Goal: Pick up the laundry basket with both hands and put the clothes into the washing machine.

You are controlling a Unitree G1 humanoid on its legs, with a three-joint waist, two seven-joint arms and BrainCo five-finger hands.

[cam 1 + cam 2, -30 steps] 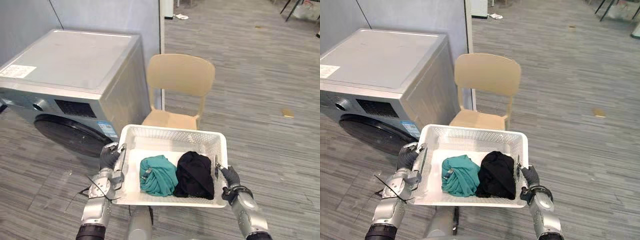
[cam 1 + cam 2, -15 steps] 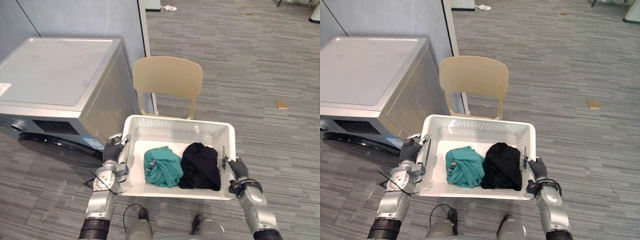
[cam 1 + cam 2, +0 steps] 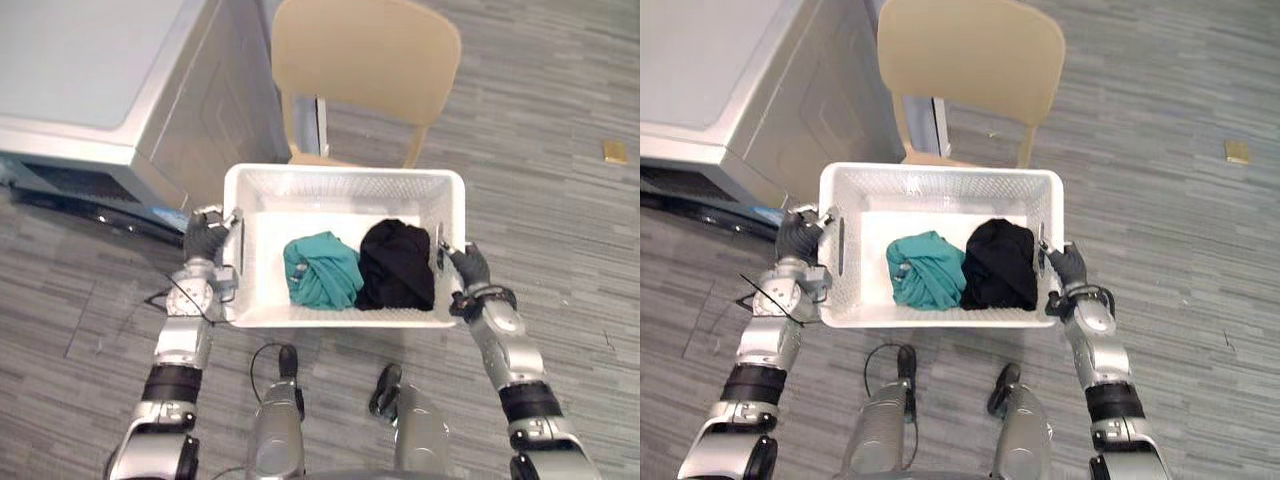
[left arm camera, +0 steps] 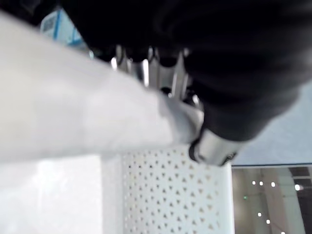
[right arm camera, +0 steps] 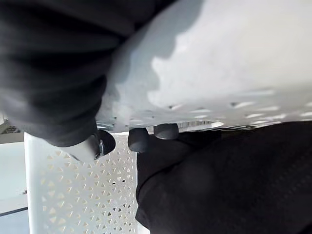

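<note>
Washing machine (image 3: 80, 60) sat left; our left hand (image 3: 205, 240) and right hand (image 3: 468, 268) gripped the basket (image 3: 340, 190) ends; uneven grip could tip clothes (image 3: 322, 270) out.

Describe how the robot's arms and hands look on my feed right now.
The left arm and right arm are silver-grey and tubular, each ringed by a black band. The left hand and right hand have dark ribbed covers over back and wrist, and silver fingers with dark fingertips. A round silver disc sits at the left wrist.

White perforated basket (image 3: 340, 186), teal garment (image 3: 322, 270), black garment (image 3: 397, 265).
</note>
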